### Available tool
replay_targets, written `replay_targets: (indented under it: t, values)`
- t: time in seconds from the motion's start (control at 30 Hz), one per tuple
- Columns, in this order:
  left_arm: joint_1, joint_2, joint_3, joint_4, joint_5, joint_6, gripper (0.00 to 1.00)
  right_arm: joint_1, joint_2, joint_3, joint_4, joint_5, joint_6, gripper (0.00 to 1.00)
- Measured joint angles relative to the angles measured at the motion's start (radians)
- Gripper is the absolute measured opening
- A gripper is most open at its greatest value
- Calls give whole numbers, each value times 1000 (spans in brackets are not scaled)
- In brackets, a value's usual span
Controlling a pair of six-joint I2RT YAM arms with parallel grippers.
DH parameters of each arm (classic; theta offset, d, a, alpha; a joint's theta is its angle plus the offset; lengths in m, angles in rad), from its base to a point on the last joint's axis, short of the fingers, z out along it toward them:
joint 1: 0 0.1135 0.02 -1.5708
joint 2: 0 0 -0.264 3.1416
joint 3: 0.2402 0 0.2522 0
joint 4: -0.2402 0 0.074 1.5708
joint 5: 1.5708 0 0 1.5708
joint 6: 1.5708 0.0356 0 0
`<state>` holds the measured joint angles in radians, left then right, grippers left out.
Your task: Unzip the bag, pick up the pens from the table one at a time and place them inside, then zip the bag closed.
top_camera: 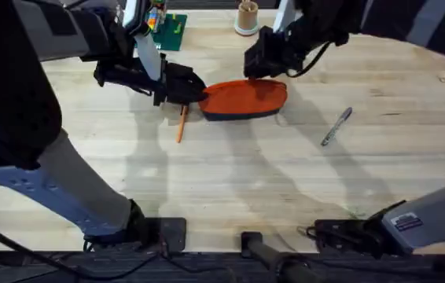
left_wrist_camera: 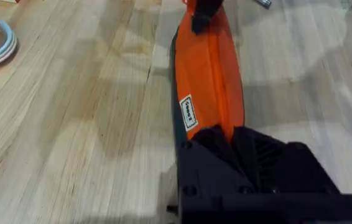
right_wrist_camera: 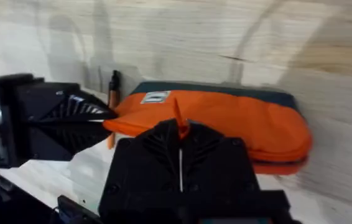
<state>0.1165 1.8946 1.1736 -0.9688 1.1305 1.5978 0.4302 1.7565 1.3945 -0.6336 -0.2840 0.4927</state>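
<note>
On table [top_camera: 230, 173], one bag [top_camera: 244, 99], two pens [top_camera: 182, 123], left gripper [top_camera: 195, 93] pinching bag end, right gripper [top_camera: 263, 69] pinching zipper pull [right_wrist_camera: 180, 119].

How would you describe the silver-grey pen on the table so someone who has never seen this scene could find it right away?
Start at the orange fabric pouch lying on the light wooden plank table, held between the two black grippers. Look to its right, over bare wood: the slim silver-grey pen lies alone there at a slant. The orange pen lies on the pouch's other side.
</note>
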Motion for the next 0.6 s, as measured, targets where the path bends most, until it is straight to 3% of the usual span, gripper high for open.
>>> replay_targets:
  t: [0.6]
  values:
    - [0,0,0,-1,0,0,42,96,0,0,86,0,0,31]
